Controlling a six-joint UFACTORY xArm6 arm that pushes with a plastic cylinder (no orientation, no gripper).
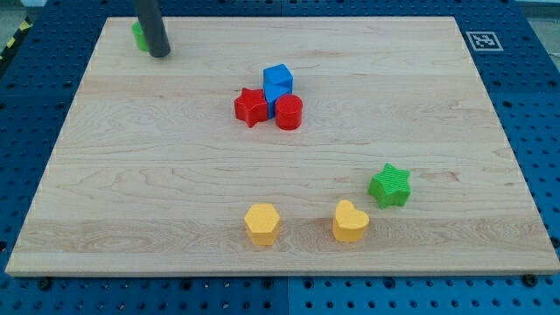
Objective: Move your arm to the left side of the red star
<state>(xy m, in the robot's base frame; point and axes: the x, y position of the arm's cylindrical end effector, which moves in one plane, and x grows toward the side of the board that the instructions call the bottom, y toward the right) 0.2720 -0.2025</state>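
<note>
With no gripper to open or close, the rod's tip (159, 54) rests up-left of the red star (250, 107), which touches the blue blocks (277, 85), so its left side stays reachable.

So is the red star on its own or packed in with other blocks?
Packed in. The red star sits against the blue blocks, and the red cylinder is close on its right. My tip is far off, upper left.
</note>
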